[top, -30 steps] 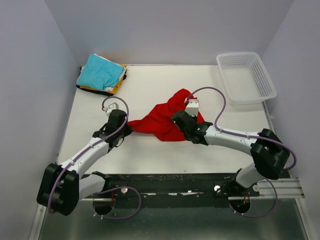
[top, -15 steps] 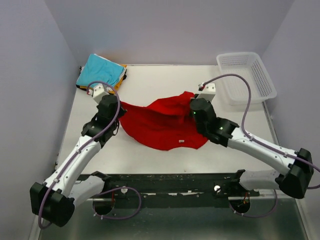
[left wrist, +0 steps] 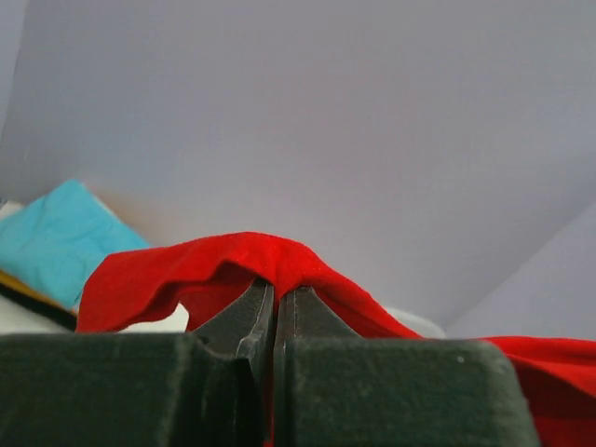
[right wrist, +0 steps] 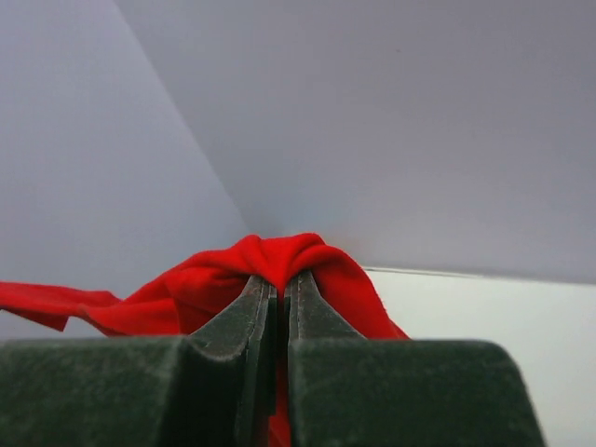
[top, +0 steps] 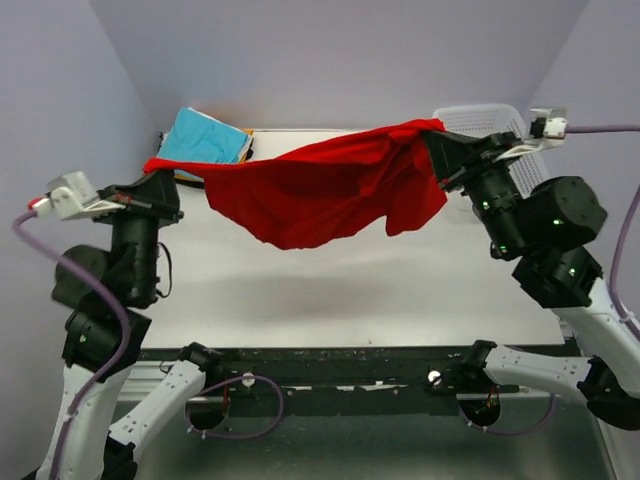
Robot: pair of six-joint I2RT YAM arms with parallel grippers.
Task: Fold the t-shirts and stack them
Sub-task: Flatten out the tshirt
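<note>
The red t-shirt point(top: 320, 190) hangs stretched in the air between both grippers, high above the table, sagging in the middle. My left gripper point(top: 170, 170) is shut on its left end, red cloth point(left wrist: 223, 265) bunched over the jaws. My right gripper point(top: 432, 135) is shut on its right end, where the cloth point(right wrist: 279, 256) folds over the tips. A stack of folded t-shirts point(top: 205, 145), turquoise on top with yellow-orange and black beneath, lies at the table's far left corner, also seen in the left wrist view as turquoise cloth point(left wrist: 51, 237).
A white mesh basket point(top: 500, 125) stands at the far right corner, partly behind the right arm. The white table point(top: 330, 290) lies below the hanging shirt. Pale walls close in at the back and both sides.
Both arms rose and spread apart, lifting the red t-shirt off the table. It went from a crumpled heap to a span held taut in the air.
</note>
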